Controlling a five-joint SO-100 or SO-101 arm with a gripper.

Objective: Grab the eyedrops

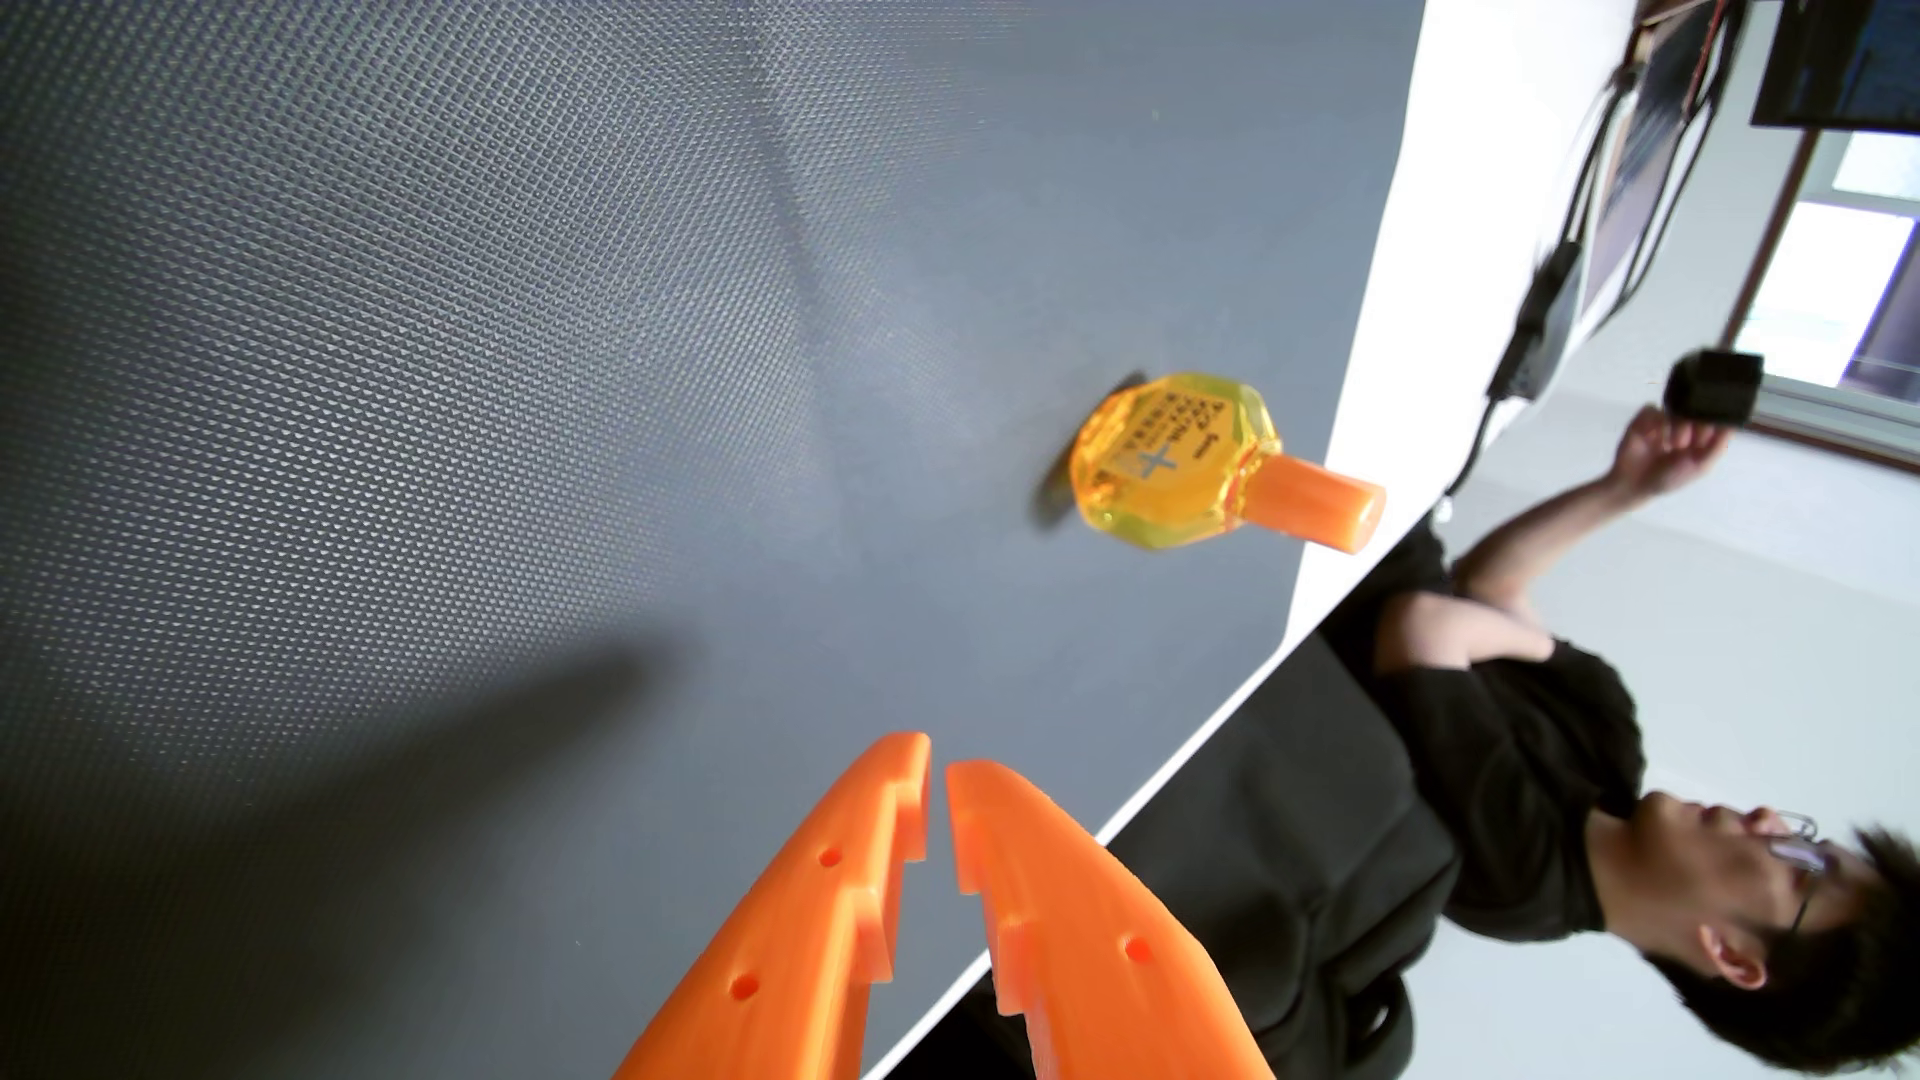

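- Dark grey textured mat (416, 363) covers the table, and the wrist view lies on its side, so the room beyond the mat's white border appears rotated.
- Past that border sits a person (1538, 768) in a black shirt, one hand (1662, 441) raised toward a small black object (1714, 384); cables and a window frame hang further back.
- Eyedrops (1184, 462), a faceted yellow bottle with an orange cap (1320, 504), rest on the mat close to its border, label facing the camera.
- Gripper (937, 774) comes in from the bottom edge, its orange toothed fingers (821, 914) nearly together with only a thin slit between the tips, holding nothing.
- Seen from the gripper, the eyedrops lie ahead and off to the right in this view, well apart from the tips.
- Bottle's long axis runs from body to cap toward the right, slightly downward in the picture, roughly across the line of approach.
- My judgement: the fingers must spread before closing, and the flat bottle body looks the surer place to pinch than the round cap.
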